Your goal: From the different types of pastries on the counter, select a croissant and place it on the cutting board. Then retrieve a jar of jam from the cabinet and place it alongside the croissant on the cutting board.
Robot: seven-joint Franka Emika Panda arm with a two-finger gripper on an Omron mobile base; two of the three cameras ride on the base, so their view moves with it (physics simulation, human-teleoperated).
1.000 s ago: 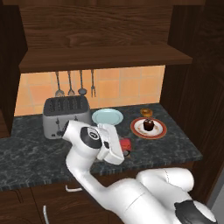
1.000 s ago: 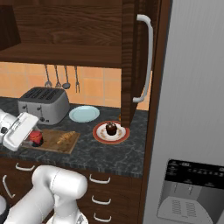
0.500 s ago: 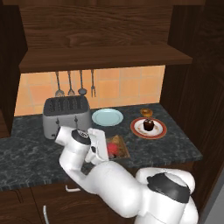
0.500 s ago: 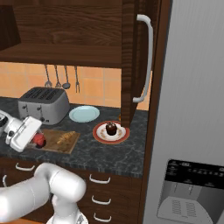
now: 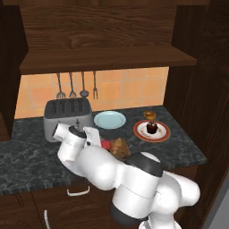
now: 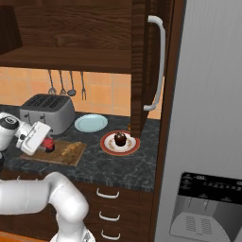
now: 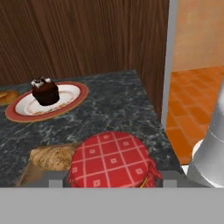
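My gripper [image 7: 111, 180] is shut on the jar of jam [image 7: 113, 159], a squat jar with a red checked lid, low over the cutting board [image 6: 57, 156]. The right base view has the jar of jam [image 6: 48, 143] at the board's left end, at the white hand. The golden croissant [image 6: 71, 149] lies on the board just right of the jar; its end [image 7: 50, 156] is beside the jar. From the left base view, jar [image 5: 106, 144] and croissant [image 5: 120, 147] peek past my arm. I cannot tell whether the jar touches the board.
A dark chocolate pastry [image 6: 120, 139] sits on a red-rimmed plate [image 6: 106, 145], with a small round pastry [image 5: 150, 115] behind it. A toaster [image 6: 47, 111] and a pale blue plate [image 6: 90, 123] stand at the back of the counter [image 6: 108, 165]. The cabinet door [image 6: 146, 61] hangs open above.
My arm has folded down and swung left across the front of the counter. The hand has shifted a little over the board with the jar still gripped. Pastries and plates have not moved.
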